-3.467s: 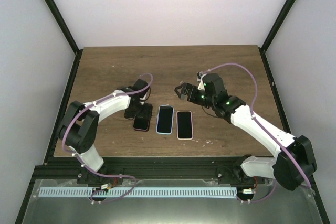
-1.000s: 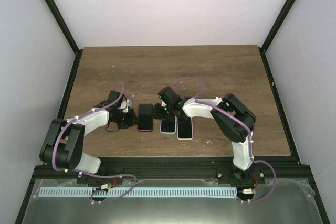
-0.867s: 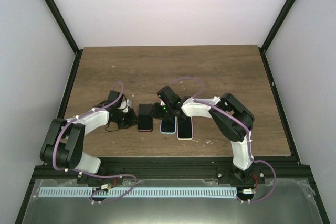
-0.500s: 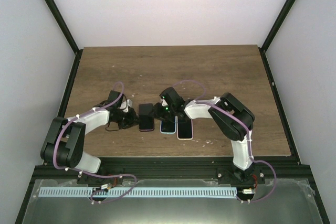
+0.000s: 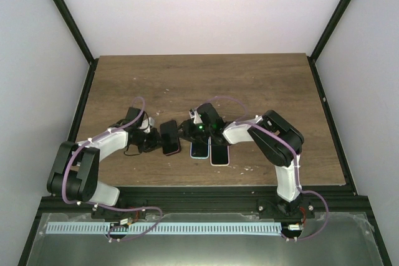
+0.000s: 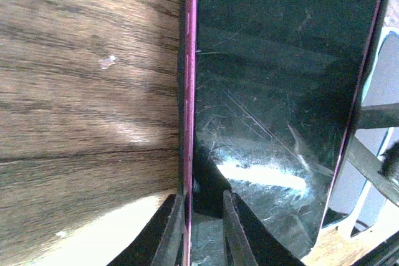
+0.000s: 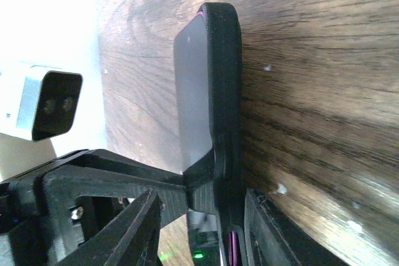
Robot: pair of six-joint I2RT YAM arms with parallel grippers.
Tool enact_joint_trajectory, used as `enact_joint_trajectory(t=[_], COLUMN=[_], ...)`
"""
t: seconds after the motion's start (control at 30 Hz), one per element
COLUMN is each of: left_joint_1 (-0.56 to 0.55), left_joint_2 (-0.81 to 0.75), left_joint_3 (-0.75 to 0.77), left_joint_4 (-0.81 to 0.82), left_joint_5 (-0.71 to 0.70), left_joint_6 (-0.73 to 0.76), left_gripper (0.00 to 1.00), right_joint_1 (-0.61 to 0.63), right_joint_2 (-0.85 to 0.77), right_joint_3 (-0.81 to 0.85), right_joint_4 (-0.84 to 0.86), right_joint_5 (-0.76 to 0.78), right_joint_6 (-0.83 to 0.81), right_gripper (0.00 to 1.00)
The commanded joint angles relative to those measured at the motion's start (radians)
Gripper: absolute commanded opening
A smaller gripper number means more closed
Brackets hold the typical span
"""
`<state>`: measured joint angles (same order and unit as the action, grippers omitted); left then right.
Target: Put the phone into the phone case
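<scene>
The left gripper has its jaws pressed together on the long edge of the dark glass phone with a magenta rim. The rim runs straight away from between the fingers. From the opposite side, the right gripper stands around the long side of the thick black rubber phone case, one finger on each side. They do not press it yet.

The phone's flat face sits inside the case's edge, between both grippers, low over the brown wooden table. Just beside the right jaws, on their outer side, lie a blue-rimmed phone and a pink-rimmed phone, so room there is little. Beyond both jaws, open wood reaches the table's far edge.
</scene>
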<state>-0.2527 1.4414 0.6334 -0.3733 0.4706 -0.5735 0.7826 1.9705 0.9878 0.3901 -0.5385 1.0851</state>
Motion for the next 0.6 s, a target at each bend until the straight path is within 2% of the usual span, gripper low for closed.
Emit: enact_joint_trajectory(t=[0.0, 0.27, 0.4, 0.5, 0.57], left_joint_1=[0.016, 0.026, 0.024, 0.026, 0.025], left_joint_2=[0.005, 0.009, 0.009, 0.008, 0.007], left_joint_3=[0.000, -0.013, -0.017, -0.015, -0.014], left_joint_4=[0.018, 0.039, 0.044, 0.043, 0.048], left_joint_5=[-0.003, 0.017, 0.022, 0.021, 0.023], left_joint_6=[0.021, 0.022, 0.018, 0.017, 0.013], left_gripper=[0.17, 0.13, 0.12, 0.12, 0.12], right_joint_1=[0.019, 0.023, 0.023, 0.024, 0.026], right_joint_2=[0.008, 0.036, 0.043, 0.050, 0.041], right_joint_3=[0.024, 0.012, 0.032, 0.052, 0.059], right_joint_4=[0.102, 0.127, 0.075, 0.033, 0.002], right_joint_5=[-0.093, -0.125, -0.124, -0.129, -0.114], right_joint_6=[0.025, 0.025, -0.001, -0.016, -0.034], right_gripper=[0.38, 0.39, 0.39, 0.36, 0.30])
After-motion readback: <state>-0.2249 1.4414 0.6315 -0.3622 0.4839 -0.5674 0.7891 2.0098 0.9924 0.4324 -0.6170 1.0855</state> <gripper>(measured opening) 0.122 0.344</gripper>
